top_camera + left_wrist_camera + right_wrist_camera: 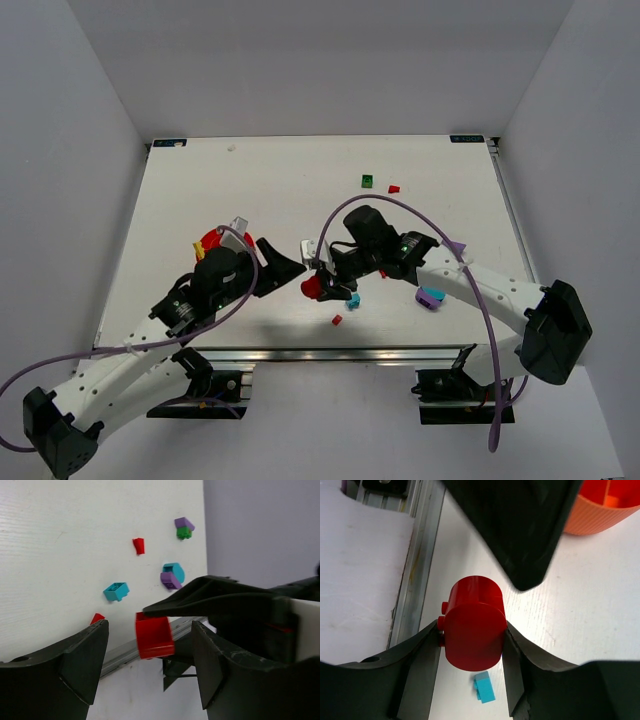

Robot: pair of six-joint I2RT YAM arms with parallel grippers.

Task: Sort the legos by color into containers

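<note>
Right pincer (472, 632) around red lego brick

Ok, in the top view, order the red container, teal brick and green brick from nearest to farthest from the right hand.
1. teal brick, just to the right of the hand.
2. red container, by the left arm.
3. green brick, toward the far edge.

Robot lab test cell indicated: flat white tabletop (250, 190) enclosed by plain white panel walls (330, 60), aluminium rail (330, 354) at near edge.
</note>
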